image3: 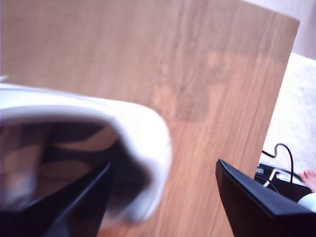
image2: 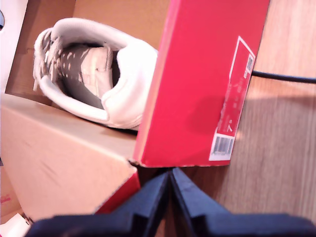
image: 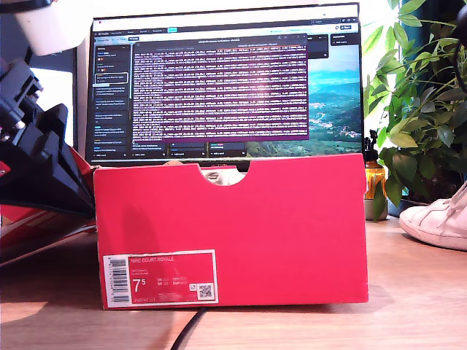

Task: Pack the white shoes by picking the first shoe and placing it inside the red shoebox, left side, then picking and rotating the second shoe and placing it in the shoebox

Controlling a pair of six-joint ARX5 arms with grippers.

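Observation:
The red shoebox (image: 233, 233) stands in the middle of the table, its label face toward the exterior camera. One white shoe (image2: 98, 74) lies inside it, and a sliver of it shows through the notch (image: 222, 175). My first gripper (image2: 170, 180) is shut on nothing and hovers just outside the box's label-end corner (image2: 202, 84). Its arm (image: 40, 164) is at the exterior view's left. The other white shoe (image: 438, 222) sits on the table at the exterior view's right edge. My second gripper (image3: 165, 197) is open, with one finger inside that blurred shoe (image3: 138, 128) and the heel rim between the fingers.
The red lid (image: 33, 237) lies open under the first arm, brown inside (image2: 59, 158). A monitor (image: 219, 80) stands behind the box and a plant (image: 423, 102) at the exterior view's right. A black cable (image: 186, 332) runs across the wooden table (image: 408, 292) in front.

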